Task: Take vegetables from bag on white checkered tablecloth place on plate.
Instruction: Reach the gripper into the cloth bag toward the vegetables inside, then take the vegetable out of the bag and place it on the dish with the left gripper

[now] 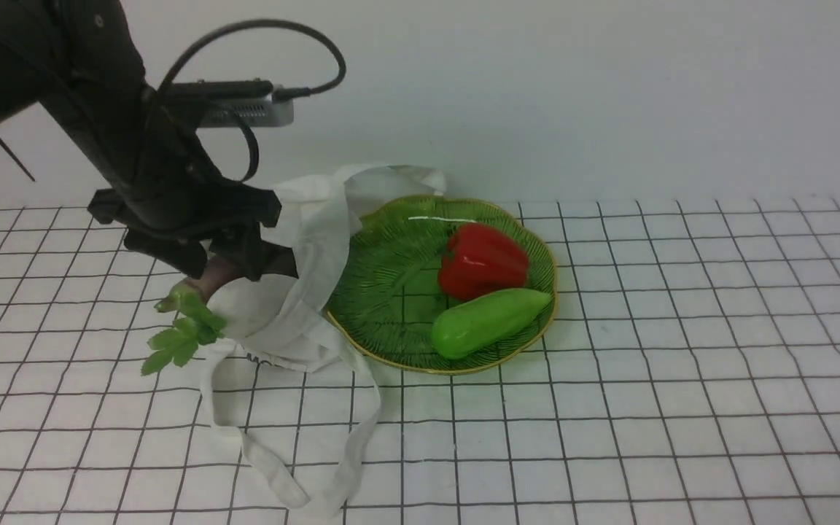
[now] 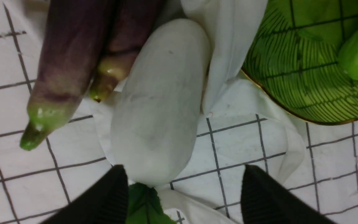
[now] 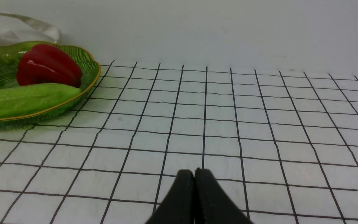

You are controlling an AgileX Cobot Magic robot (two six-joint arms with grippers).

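radish [image 2: 158, 102]: judged light, rigid, slippery; best gripped mid-body | left gripper [image 2: 183, 170]: jaws spread wide, nothing held | right gripper [image 3: 194, 173]: jaws closed, empty

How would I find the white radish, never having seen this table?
Find the green leaf-shaped plate; the cloth bag lies against its left side. At the bag's mouth, the radish is the stubby white one with green leaves, beside two purple eggplants.

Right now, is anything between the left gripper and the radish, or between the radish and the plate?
Nothing visible between the open left gripper and the radish. Toward the plate, a fold of the bag stands against the radish and overlaps the plate's rim. Its bag-side half is bare.
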